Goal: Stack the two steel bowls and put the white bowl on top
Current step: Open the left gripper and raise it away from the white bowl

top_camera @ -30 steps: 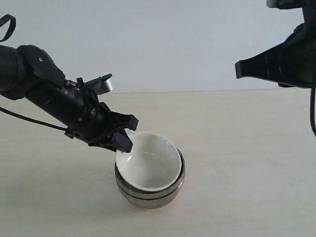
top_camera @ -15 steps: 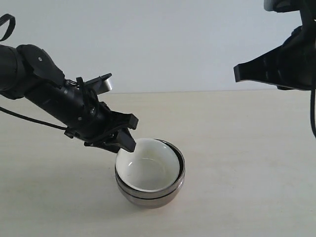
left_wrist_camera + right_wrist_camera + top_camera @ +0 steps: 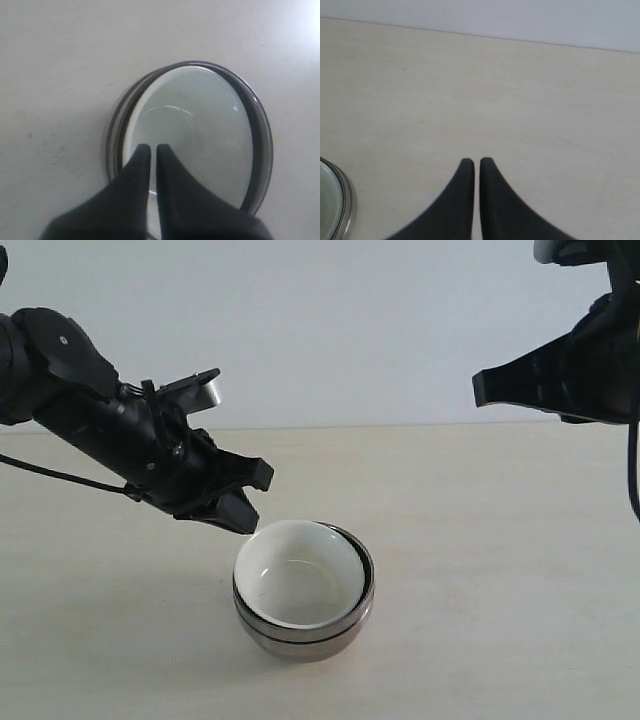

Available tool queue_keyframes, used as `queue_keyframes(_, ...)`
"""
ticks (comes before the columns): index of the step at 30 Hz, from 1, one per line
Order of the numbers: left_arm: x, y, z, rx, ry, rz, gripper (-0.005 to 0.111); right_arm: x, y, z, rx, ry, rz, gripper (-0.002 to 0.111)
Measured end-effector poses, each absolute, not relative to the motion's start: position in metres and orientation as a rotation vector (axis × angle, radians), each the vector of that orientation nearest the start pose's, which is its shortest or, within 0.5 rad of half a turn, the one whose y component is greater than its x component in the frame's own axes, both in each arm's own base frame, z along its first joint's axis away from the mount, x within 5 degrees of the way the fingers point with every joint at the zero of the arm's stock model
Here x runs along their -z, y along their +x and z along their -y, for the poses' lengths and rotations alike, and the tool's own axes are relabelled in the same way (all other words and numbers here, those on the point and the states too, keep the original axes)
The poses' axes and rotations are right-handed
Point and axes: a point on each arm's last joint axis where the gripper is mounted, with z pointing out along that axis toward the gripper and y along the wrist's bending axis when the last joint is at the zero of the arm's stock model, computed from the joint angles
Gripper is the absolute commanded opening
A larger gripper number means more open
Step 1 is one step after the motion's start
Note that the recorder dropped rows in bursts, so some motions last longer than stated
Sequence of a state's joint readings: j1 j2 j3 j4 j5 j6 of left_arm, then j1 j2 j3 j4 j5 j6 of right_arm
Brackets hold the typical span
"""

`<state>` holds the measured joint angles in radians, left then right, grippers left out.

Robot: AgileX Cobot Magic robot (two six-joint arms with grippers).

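The white bowl (image 3: 299, 583) sits nested inside the two steel bowls (image 3: 305, 637), which stand stacked one in the other on the table. From the left wrist view the white bowl (image 3: 200, 125) fills the steel rims (image 3: 262, 150). My left gripper (image 3: 244, 521) hovers just above and left of the stack's rim, shut and empty, apart from the bowl. Its tips (image 3: 150, 148) show over the white bowl's near edge. My right gripper (image 3: 473, 161) is shut with nothing in it, high at the right (image 3: 484, 387).
The pale table (image 3: 500, 570) spreads around the stack, with its back edge against a plain light wall. The steel rim (image 3: 340, 197) shows at the edge of the right wrist view.
The left gripper let go of the white bowl, which dropped level into the steel bowls. It then rose a little, and closed. The right arm stayed still.
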<state>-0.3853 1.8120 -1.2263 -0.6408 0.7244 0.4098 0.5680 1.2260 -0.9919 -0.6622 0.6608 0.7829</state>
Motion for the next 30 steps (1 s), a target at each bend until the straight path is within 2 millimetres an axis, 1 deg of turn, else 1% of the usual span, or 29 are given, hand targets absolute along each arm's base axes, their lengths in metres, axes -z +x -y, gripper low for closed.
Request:
queue_keyframes(4,-0.208,0.332,0.173,0.687,0.52,-2.682,0.004,-0.333,0.235,-0.109,-0.004,-0.169,-2.202,0.0)
queue_keyframes(10,-0.184,0.337,0.175,0.668,0.526,-2.748,0.004,-0.332,0.235,-0.109,-0.002,-0.174,-2.206,0.0)
queue_keyframes(13,-0.181,0.337,0.174,0.656,0.537,-2.754,0.004,-0.332,0.234,-0.109,0.002,-0.178,-2.209,0.0)
queue_keyframes(16,-0.189,0.336,0.173,0.649,0.548,-2.733,0.004,-0.332,0.234,-0.109,0.005,-0.185,-2.208,0.0)
queue_keyframes(24,-0.235,0.326,0.169,0.65,0.568,-2.606,0.004,-0.333,0.235,-0.11,-0.002,-0.191,-2.201,0.0)
queue_keyframes(28,-0.252,0.319,0.167,0.661,0.586,-2.577,0.004,-0.332,0.234,-0.11,-0.013,-0.187,-2.209,0.0)
queue_keyframes(30,-0.259,0.316,0.166,0.667,0.593,-2.562,0.004,-0.328,0.233,-0.112,-0.027,-0.205,-2.22,0.0)
